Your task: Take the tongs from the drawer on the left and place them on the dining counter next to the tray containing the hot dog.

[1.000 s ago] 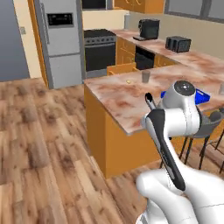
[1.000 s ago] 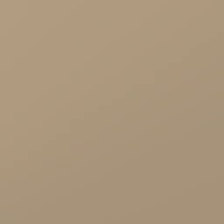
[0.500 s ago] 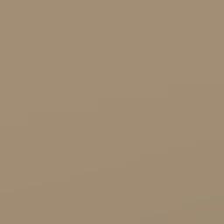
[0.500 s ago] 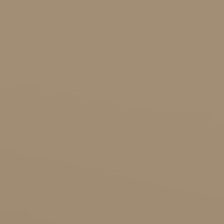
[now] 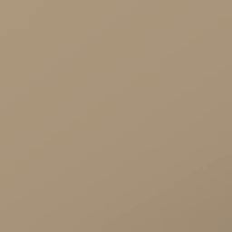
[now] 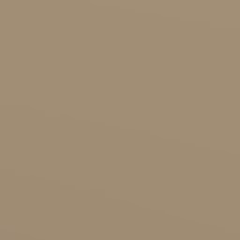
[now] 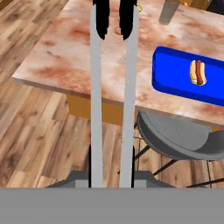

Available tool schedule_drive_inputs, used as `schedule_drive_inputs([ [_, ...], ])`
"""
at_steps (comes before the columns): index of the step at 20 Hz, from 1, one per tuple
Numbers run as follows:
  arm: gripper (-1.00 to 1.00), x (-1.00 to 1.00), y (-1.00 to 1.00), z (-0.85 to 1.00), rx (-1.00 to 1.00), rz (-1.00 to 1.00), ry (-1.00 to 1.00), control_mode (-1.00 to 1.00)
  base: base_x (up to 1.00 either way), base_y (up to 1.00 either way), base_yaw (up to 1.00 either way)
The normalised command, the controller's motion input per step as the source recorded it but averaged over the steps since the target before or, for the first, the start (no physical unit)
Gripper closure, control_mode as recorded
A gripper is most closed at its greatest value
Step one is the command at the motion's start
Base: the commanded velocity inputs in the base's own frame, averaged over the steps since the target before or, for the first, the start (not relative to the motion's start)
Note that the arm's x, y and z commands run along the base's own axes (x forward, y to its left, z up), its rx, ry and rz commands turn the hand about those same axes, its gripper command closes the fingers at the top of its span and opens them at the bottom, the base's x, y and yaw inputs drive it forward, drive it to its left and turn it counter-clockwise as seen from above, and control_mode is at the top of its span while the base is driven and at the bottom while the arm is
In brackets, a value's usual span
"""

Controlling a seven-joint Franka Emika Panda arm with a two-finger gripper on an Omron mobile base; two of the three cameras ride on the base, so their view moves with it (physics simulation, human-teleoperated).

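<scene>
Between the gripper's (image 7: 111,168) dark fingertips, at the near edge of the hand view, the tongs (image 7: 112,92) are pinched by their two long, smooth grey arms, black ends reaching out over the dining counter (image 7: 65,57). A slip could be risked (thin metal offers little purchase), or a clip against the slab's edge. Beyond the curved grey chair (image 7: 183,138), the mottled marble carries the glossy blue tray (image 7: 175,74) and its small hot dog (image 7: 197,72); a grey cup (image 7: 169,11) stands farther off.
</scene>
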Motion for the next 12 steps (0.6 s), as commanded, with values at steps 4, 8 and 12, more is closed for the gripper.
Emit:
schedule_drive_inputs([
  [4,1.00,0.00,0.00,0.00,0.00,0.00,0.00,1.00,0.25,-0.43,0.00],
  [8,1.00,0.00,0.00,0.00,0.00,0.00,0.00,1.00,0.34,-0.43,0.00],
  [12,1.00,0.00,0.00,0.00,0.00,0.00,0.00,1.00,0.68,-0.23,0.00],
])
